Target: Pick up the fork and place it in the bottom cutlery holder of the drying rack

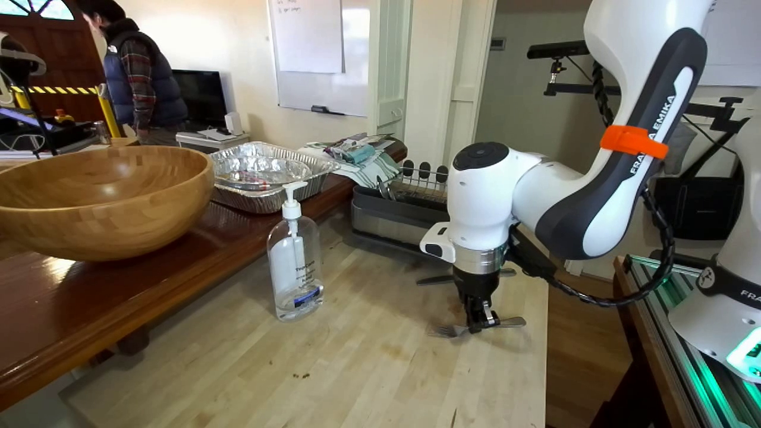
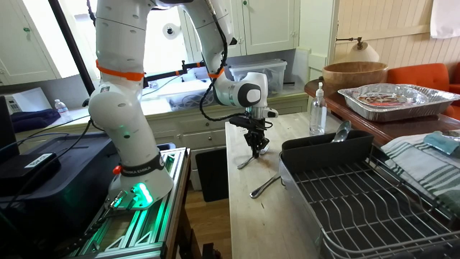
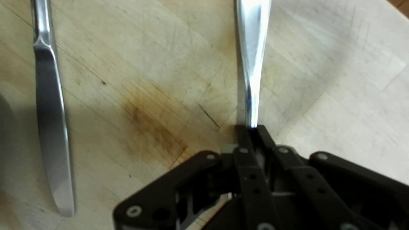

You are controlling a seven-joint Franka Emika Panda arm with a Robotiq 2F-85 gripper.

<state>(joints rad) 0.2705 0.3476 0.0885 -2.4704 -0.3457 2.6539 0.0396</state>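
Wooden tabletop; gripper nearly closed, pinching fork mid-length.

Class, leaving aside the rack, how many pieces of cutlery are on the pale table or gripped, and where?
2: the fork, gripped by the tool, and the knife, lying apart, nearer the rack. The rack may hide others.

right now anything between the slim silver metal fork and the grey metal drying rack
Yes: a silver metal knife lies flat on the pale wooden table between the fork and the rack; lifting should clear it.
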